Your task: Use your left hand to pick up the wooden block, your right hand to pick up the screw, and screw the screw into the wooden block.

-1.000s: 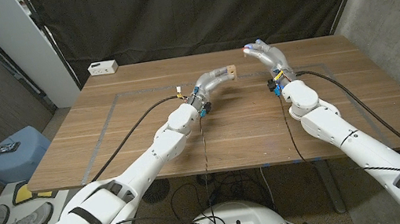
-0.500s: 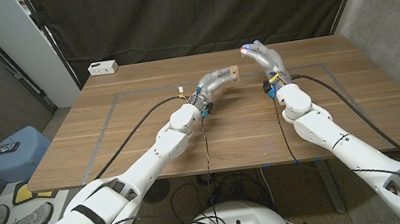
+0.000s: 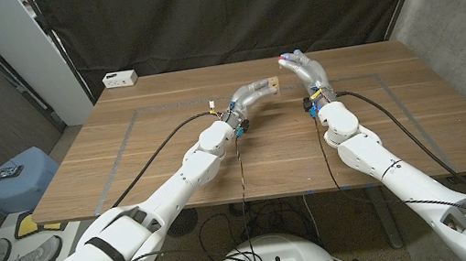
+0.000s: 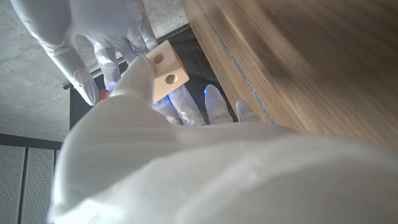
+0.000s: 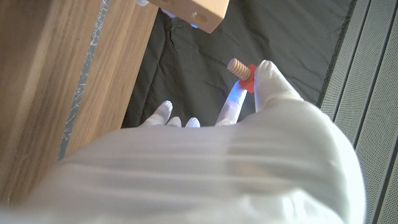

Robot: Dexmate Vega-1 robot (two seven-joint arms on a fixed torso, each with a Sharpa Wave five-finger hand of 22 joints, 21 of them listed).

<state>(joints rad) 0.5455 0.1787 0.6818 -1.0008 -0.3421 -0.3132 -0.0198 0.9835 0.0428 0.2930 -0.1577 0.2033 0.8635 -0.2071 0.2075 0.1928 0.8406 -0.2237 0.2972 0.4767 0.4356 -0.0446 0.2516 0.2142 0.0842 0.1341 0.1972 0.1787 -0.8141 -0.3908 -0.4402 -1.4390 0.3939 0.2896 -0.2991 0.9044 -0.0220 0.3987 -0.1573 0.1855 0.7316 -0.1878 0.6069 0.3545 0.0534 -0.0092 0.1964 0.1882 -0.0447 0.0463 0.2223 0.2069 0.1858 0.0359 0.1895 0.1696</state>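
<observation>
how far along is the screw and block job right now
Both pickups look done: the left hand holds the wooden block above the table, and the right hand pinches the screw. In hand is the lining up; the screw's tip sits apart from the block with a gap between. Left to do: seat the screw in a hole and turn it in.

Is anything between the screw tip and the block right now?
No. The right wrist view shows an open gap, dark curtain behind, between the screw in the right hand and the block the left hand holds.
</observation>
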